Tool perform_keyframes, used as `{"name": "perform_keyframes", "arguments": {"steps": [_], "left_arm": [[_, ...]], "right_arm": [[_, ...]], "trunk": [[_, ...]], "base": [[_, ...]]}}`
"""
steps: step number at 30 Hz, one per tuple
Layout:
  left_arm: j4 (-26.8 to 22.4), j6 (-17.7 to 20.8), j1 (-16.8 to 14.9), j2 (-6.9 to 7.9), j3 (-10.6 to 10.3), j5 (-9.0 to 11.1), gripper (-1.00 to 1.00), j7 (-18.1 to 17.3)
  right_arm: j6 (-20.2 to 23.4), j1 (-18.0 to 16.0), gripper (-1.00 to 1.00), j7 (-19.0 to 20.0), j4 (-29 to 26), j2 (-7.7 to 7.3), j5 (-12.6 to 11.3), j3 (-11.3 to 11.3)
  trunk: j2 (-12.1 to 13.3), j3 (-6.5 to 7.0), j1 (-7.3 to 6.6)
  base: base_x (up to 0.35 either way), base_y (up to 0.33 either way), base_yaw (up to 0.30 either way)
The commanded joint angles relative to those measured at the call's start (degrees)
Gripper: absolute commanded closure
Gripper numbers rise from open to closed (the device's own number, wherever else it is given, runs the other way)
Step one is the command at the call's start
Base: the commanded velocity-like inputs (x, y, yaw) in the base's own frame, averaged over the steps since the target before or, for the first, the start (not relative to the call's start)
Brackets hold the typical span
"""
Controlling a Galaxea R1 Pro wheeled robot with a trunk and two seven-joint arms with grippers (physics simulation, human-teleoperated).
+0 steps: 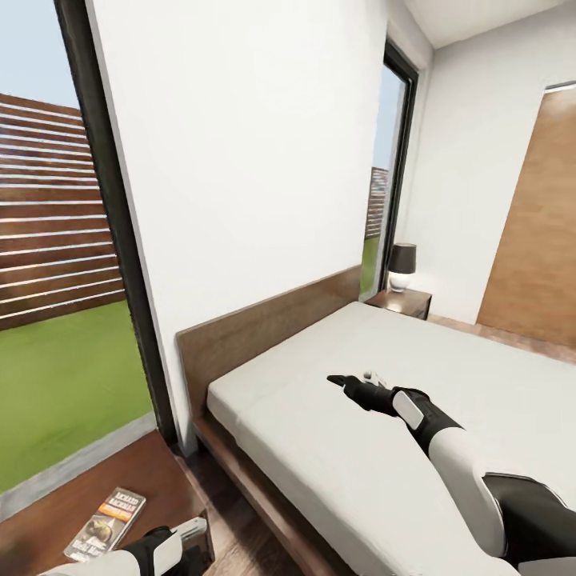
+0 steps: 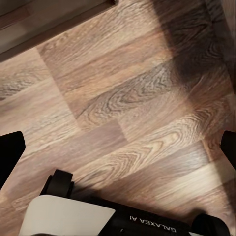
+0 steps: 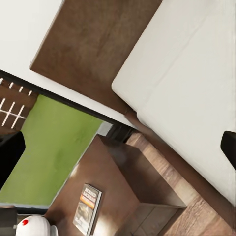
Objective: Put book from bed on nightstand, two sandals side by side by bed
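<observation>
The book [image 1: 106,523] lies flat on the near nightstand [image 1: 48,512], by the bed [image 1: 384,448]. Both the left gripper [image 2: 118,147] and right gripper [image 1: 352,382] are spread and empty. Next, look along the floor for the sandals.

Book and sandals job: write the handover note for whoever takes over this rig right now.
Left gripper: low beside the near nightstand, jaws wide apart over bare floor in its wrist view, holding nothing.
Right gripper: out over the mattress of the bed, jaws open and holding nothing.
Book: lying flat on the near nightstand, touched by neither gripper. That step looks done.
A far nightstand carries a lamp.
Left: find the two sandals and set them side by side next to the bed.
</observation>
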Motion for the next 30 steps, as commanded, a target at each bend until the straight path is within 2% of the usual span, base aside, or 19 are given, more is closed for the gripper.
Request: {"name": "perform_keyframes", "arguments": {"steps": [1,30], "left_arm": [[0.1,0.1,-0.1,-0.03,-0.5,0.6,-1.0,0.2],[0.1,0.1,-0.1,-0.03,-0.5,0.6,-1.0,0.2]], "right_arm": [[0.5,0.0,-1.0,0.1,0.0,-0.04,0.0,-0.5],[0.6,0.0,-1.0,0.1,0.0,-0.52,0.0,-0.5]], "trunk": [[0.4,0.15,-0.23],[12.0,6.15,-6.6]], "base": [[0.0,0.0,-0.298],[0.0,0.0,-0.3]]}}
